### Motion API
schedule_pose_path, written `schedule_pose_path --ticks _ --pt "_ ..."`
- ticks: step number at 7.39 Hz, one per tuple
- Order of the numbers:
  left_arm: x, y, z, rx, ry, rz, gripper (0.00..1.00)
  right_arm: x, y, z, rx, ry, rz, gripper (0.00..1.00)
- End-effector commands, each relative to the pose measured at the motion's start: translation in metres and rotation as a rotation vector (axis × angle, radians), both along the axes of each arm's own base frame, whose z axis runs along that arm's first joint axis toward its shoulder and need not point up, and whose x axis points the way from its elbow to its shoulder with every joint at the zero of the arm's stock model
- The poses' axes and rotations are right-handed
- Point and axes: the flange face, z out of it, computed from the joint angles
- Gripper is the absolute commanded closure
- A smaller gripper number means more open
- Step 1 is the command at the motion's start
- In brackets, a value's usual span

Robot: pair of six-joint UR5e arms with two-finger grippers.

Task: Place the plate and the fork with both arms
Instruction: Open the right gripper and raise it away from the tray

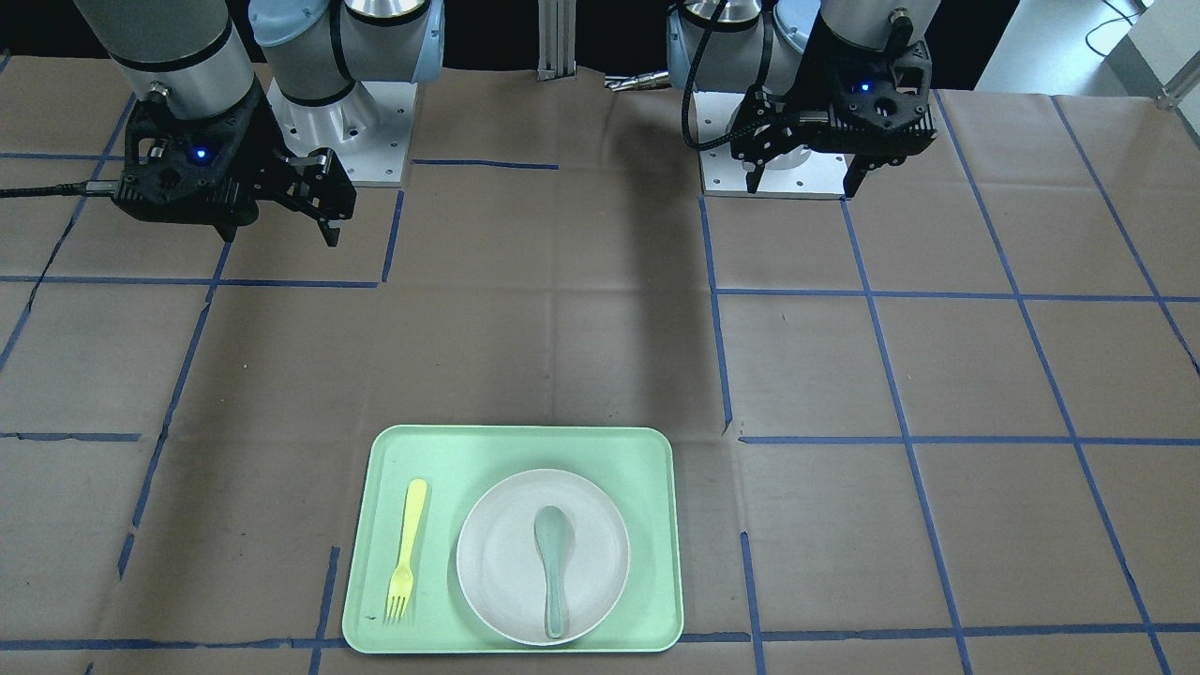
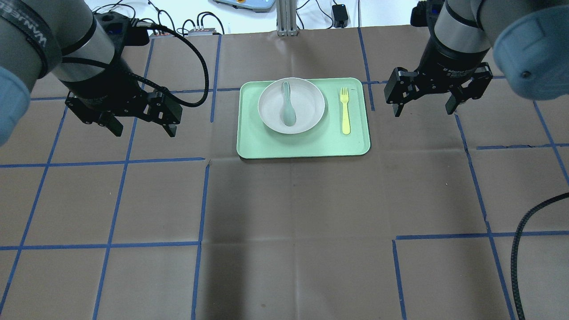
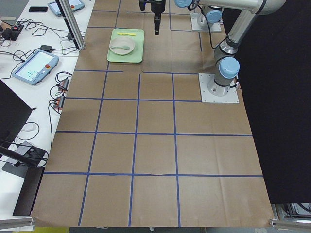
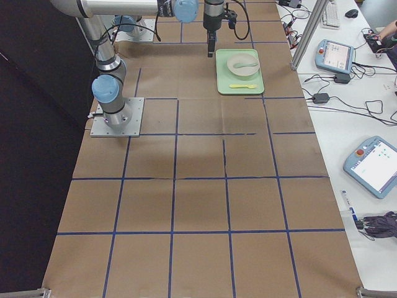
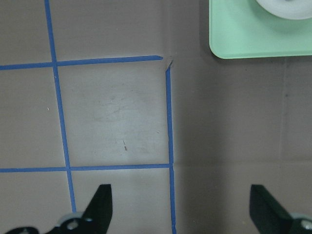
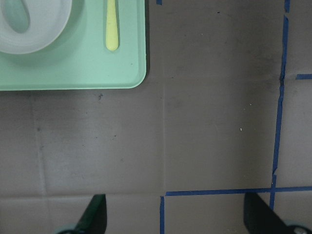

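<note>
The off-white plate [image 2: 291, 105] lies on the mint-green tray [image 2: 304, 144] with a grey-green spoon [image 2: 287, 106] in it. The pale yellow fork [image 2: 345, 111] lies on the tray beside the plate, on the side toward my right arm. The plate [image 1: 542, 555] and fork [image 1: 405, 553] show in the front-facing view too. My left gripper [image 2: 143, 129] hangs open and empty above the table, left of the tray. My right gripper [image 2: 424, 109] hangs open and empty, right of the tray. The right wrist view shows the fork's handle [image 6: 111, 27]; the left wrist view shows the plate's edge [image 5: 285, 7].
The table is covered in brown paper with a blue tape grid [image 2: 202, 202]. An aluminium post [image 2: 284, 18] stands at the far edge. Black cables [image 2: 518, 249] hang near both arms. Pendants and wires lie on side benches [image 4: 372, 161] beyond the table.
</note>
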Motion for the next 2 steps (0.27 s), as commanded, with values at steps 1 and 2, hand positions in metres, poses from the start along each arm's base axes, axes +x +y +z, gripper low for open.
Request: schedule_pose_path --ticks 1,2 --pt "0.0 -0.0001 -0.0001 0.0 0.0 0.0 0.0 0.0003 -0.0002 0.0004 -0.001 0.0 -0.002 0.0" --pt "0.0 -0.0001 -0.0001 0.0 0.0 0.0 0.0 0.0003 0.0003 0.0011 -0.002 0.0 -0.002 0.0"
